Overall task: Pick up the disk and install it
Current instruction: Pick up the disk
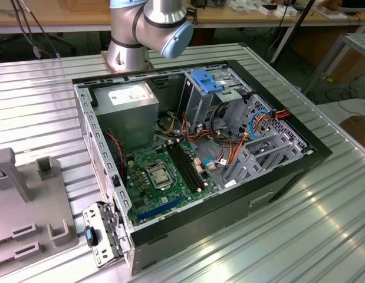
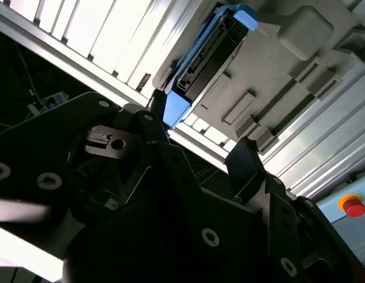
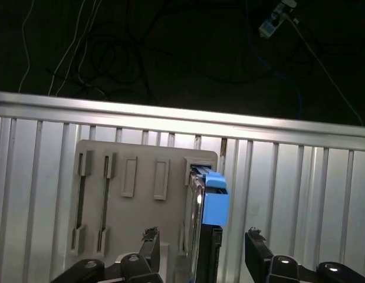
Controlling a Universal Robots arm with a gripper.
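The disk (image 3: 216, 199) stands on edge in a slot of a grey holder (image 3: 129, 200); it has a dark body in a bright blue carrier. In the second wrist view the disk (image 2: 209, 56) lies just beyond my fingertips. My gripper (image 3: 201, 239) is open, with one black finger on each side of the disk and a gap to both. The gripper (image 2: 201, 134) hangs over the disk's near blue corner, and I cannot tell whether a finger touches it. Nothing is held.
An open computer case (image 1: 288, 171) lies on the ribbed metal table (image 1: 324, 236), with a motherboard (image 1: 164, 171), a metal drive cage with a fixed blue bracket (image 1: 209, 79) and loose cables. The arm's base (image 1: 129, 47) stands behind it. A red button (image 2: 353, 206) sits near the holder.
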